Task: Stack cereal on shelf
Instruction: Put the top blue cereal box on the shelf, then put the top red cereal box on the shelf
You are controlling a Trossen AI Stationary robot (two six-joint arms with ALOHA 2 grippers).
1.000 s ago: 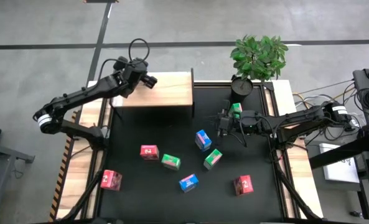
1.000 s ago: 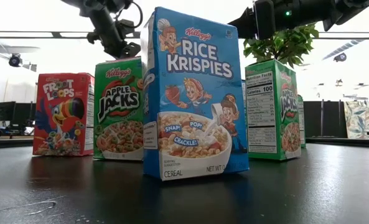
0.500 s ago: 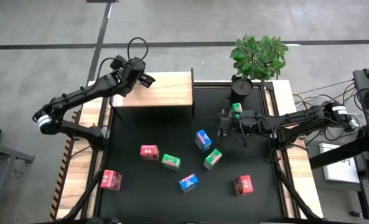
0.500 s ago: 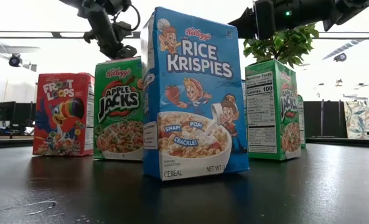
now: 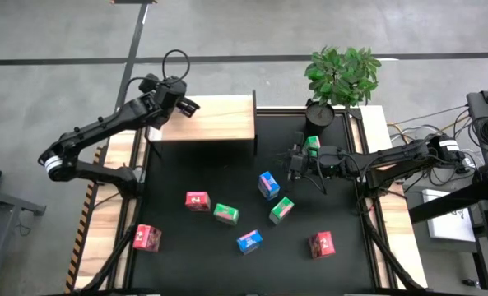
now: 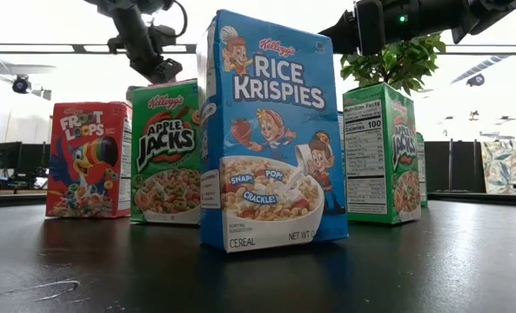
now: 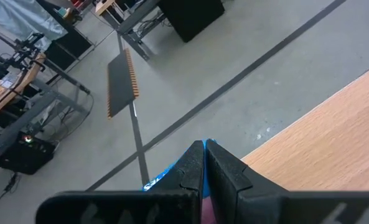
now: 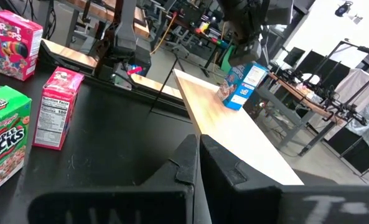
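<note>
My left gripper (image 5: 183,104) is over the far left part of the pale wooden shelf (image 5: 215,119), shut on a blue cereal box (image 8: 242,83). From above the arm hides this box. My right gripper (image 5: 295,161) is shut and empty, above the black mat right of the shelf. A green box (image 5: 312,145) stands beside its wrist. On the mat stand two more blue boxes (image 5: 268,185) (image 5: 249,241), two green boxes (image 5: 225,214) (image 5: 281,209) and three red boxes (image 5: 197,201) (image 5: 146,238) (image 5: 322,243). My left gripper pinches a thin blue part of the box (image 7: 210,145) between its two fingers, and more blue (image 7: 155,183) shows below them. The fingers come from above. In the right wrist view the box is tilted, with its lower end at the shelf top (image 8: 231,104).
A potted plant (image 5: 341,78) stands at the far edge, right of the shelf. The shelf's right end (image 5: 253,123) borders the mat. The mat's near left corner (image 5: 169,271) has a red box. Cables and stands crowd the floor to the right (image 5: 474,131).
My left gripper has gone a little toward the table's left edge along the shelf's far side, and has sunk slightly in the low view. My right arm and the boxes on the mat have kept still.
</note>
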